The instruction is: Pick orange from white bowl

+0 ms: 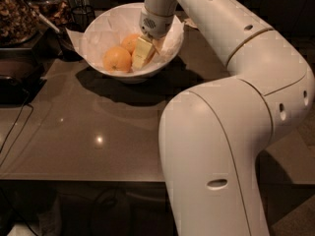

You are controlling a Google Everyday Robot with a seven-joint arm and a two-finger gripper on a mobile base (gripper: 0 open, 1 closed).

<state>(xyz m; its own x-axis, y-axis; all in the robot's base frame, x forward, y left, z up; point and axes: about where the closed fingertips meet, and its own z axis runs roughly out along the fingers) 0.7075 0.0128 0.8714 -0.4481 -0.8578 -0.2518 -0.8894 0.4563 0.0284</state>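
Tabletop point(98, 127): dark and glossy; it carries the bowl point(93, 38) at its far side.
Pincer point(143, 53): low inside the bowl, right of the middle, hanging from the arm point(236, 43) that reaches in from above and from the right.
Pincer state: I cannot tell if it is spread, pressed together or pinching something.
Orange point(117, 59): on the paper point(106, 23) in the bowl, just beside the pincer on its left, toward the near wall; whether they touch is not clear.
Second orange point(131, 42): just behind the pincer and a little left, partly hidden by it.
Long axis: none, they are round.
Key relation: a third orange lies right at the pincer, mostly hidden by it, so I judge the grasp needs no shift to the left.
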